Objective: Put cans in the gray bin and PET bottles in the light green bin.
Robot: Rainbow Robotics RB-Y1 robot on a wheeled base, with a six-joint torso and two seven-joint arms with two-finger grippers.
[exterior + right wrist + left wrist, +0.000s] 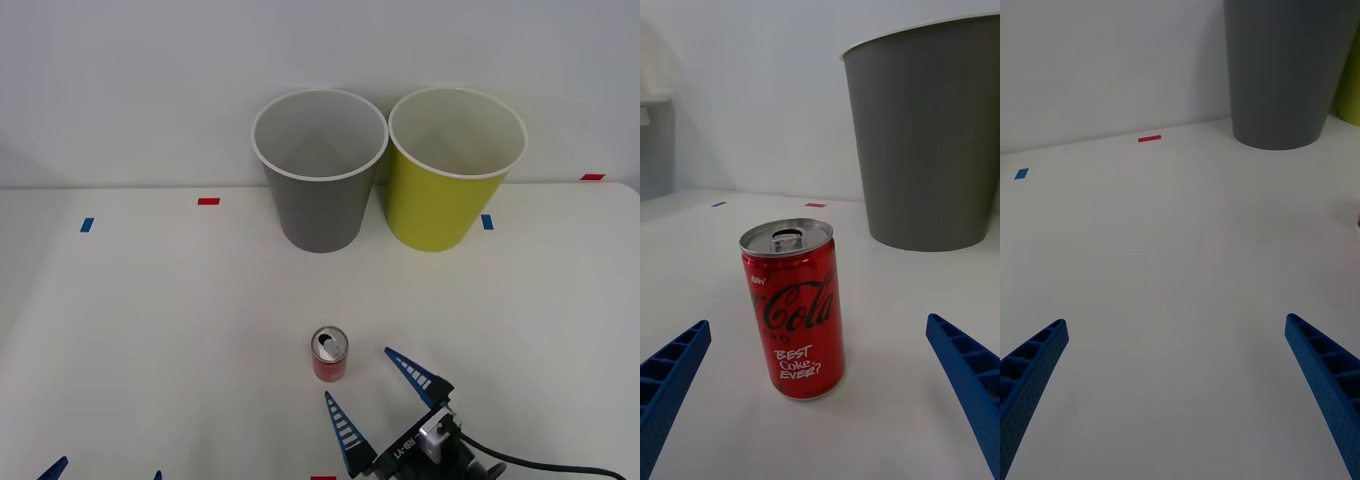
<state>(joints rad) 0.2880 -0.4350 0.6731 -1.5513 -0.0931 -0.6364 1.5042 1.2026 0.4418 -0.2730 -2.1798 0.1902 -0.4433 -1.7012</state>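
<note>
Thin aluminium is what the can (329, 354) looks to be made of, and its tab opening is punched, so I judge it empty or nearly so: light, easy to tip, and liable to dent under a hard squeeze. Its painted wall is smooth and likely slippery, so the hold should fall across the middle of the body, below the silver top, with the ribbed fingers on opposite sides. It is a short red drink can with white lettering, upright on the white table toward the near edge, well apart from the gray bin (319, 168) and the light green bin (456, 166), which stand side by side at the far edge. The right pincer (377, 393) is spread wide just beside the can, not touching it. The left pincer (1176, 352) waits wide open near the near left corner.
</note>
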